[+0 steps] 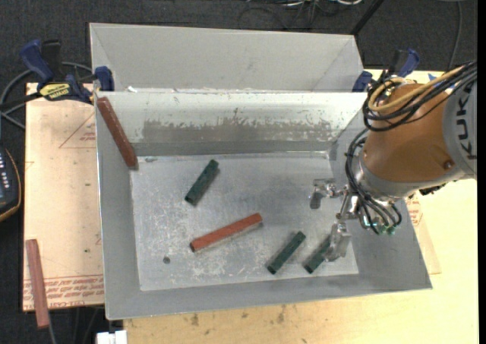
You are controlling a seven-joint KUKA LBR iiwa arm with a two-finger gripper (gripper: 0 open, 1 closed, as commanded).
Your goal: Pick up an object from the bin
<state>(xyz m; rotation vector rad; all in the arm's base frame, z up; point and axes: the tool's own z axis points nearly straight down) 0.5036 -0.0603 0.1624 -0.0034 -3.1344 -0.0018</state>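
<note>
A KUKA arm's pincer (pixel 329 217) hangs low over the near right corner of a grey metal bin (pixel 228 61), its two metal fingers spread apart with nothing between them. The arm's orange wrist cover (pixel 402 137) bulks above the right wall.

The closest candidate is a short dark green block (pixel 316 260) on the bin floor just below the pincer, toward the near wall. Its long axis runs diagonally from lower left to upper right. The nearer finger's tip overlaps the block's upper end, though whether metal meets block cannot be told. The block lies outside the gap rather than inside it, so a grasp would likely call for a small shift toward the near wall and a closure across the block's narrow width.

A second green block (pixel 285 251), of similar shape and slant, lies just to the left — close enough to crowd the grip. Further left are a long red-brown bar (pixel 226 232) and a third green block (pixel 202 181), well apart from the pincer. Another red-brown strip (pixel 116 132) leans along the left wall. All look rigid, straight-edged and matte against a scuffed, scratched metal floor.
</note>
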